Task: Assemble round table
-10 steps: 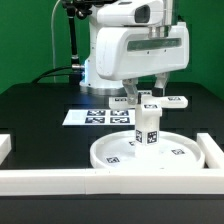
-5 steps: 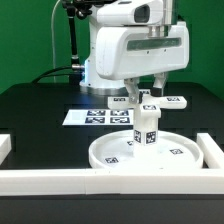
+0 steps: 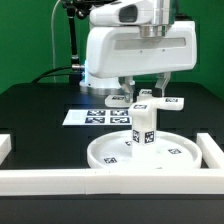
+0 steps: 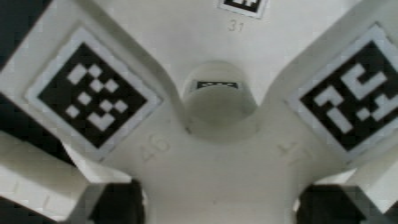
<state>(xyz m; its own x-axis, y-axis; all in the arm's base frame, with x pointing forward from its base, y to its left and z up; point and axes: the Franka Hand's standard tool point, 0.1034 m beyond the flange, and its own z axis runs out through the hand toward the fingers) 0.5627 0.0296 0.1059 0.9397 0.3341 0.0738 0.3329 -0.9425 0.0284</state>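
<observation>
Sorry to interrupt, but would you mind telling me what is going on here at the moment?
A Franka arm is assembling a white round table. The round disc lies on the black table with the post standing upright at its centre. The cross piece sits atop the post, with the gripper down at it. Whether the jaws are closed on it is unclear.

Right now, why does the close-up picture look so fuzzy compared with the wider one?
Wrist view: the cross piece fills the frame at close range, so its edges and tags look soft. Exterior view: sharper, evenly lit, with the round disc, post and gripper clearly outlined against the dark table.
</observation>
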